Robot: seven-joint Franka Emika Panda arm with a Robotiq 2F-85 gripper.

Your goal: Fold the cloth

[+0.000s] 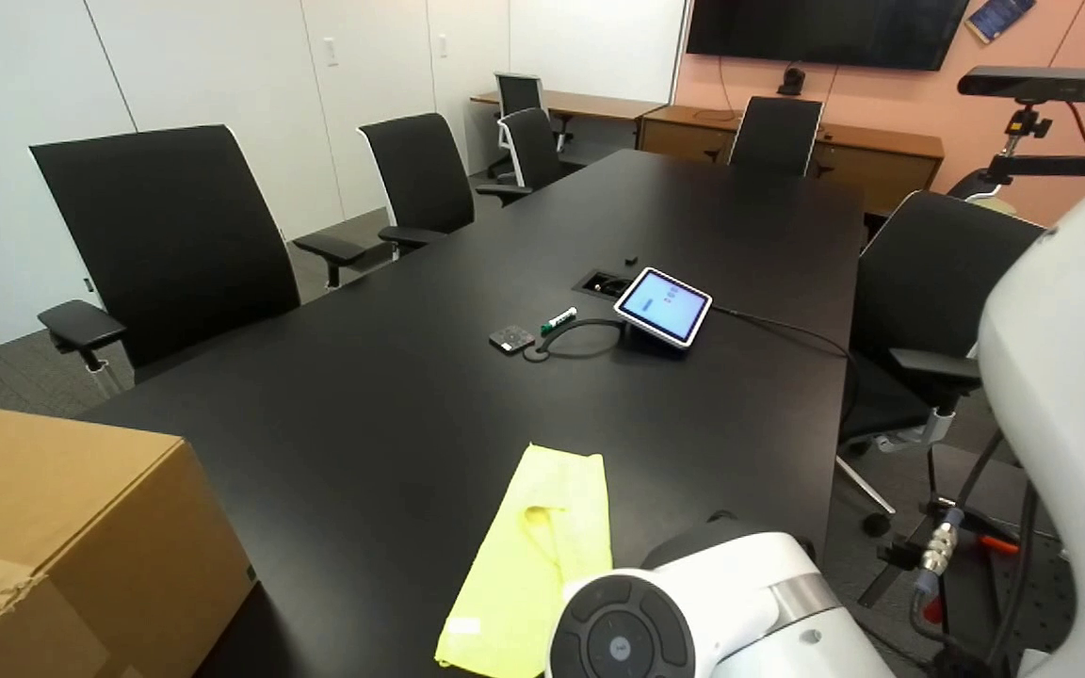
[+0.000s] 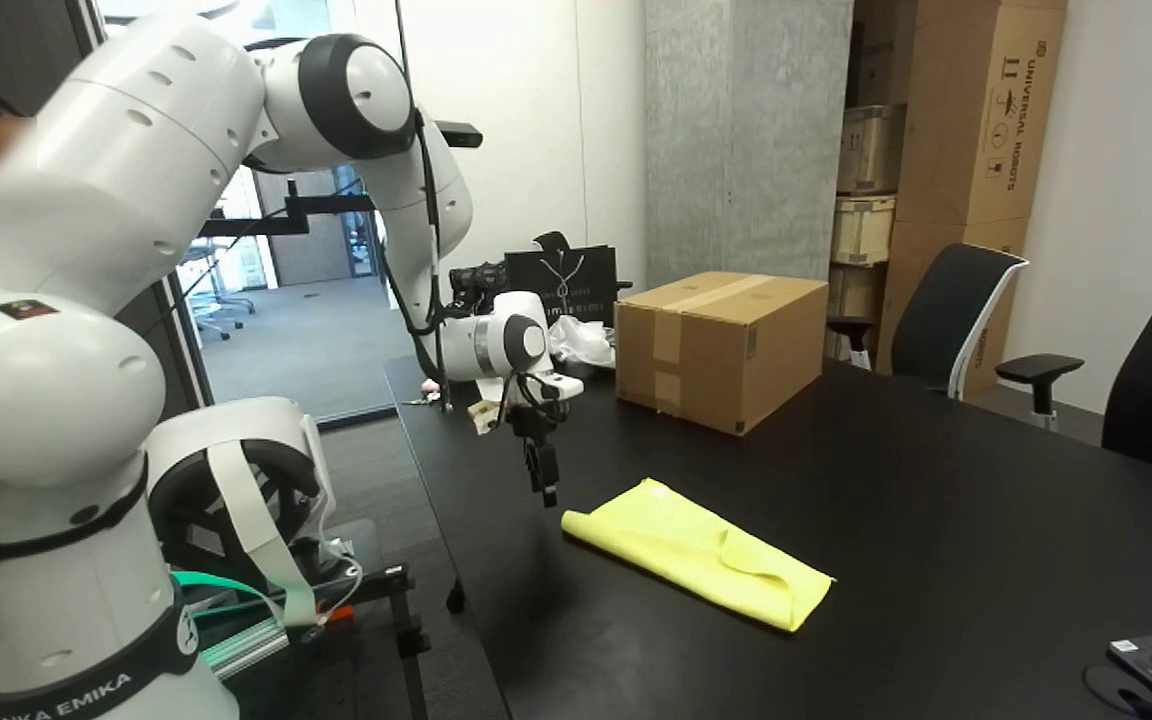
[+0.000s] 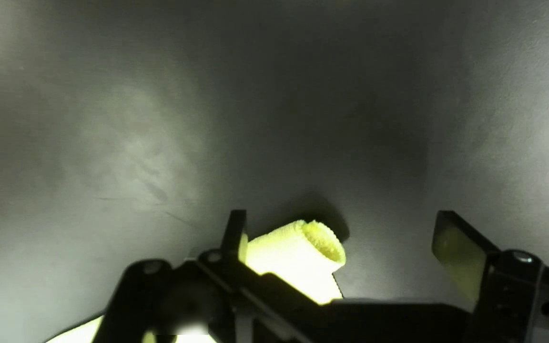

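The gripper (image 3: 341,233) is hanging over the table (image 2: 916,520), just inside the long edge on the robot's side, and its fingers (image 3: 460,264) are standing wide apart, holding nothing. Looking right, here's the cloth (image 2: 681,545), lying inward from that edge, and in an exterior view its left end is sitting closest to the gripper. That rolled end (image 3: 293,252) is showing between the fingers in the wrist view, curling into a tube; whether a finger is touching it, I'm not able to tell. I'm judging this light, limp and thin, hardly fragile, probably sagging wherever it's being lifted. The rolled end is looking like the best hold: it's standing proud of the table, so a low, gentle pinch should be gathering more than one layer. Farther right, the middle is lying flatter, probably offering little to grab. Toward the right end a loose flap (image 2: 756,557) is bulging, likely to be shifting if the cloth is being dragged.
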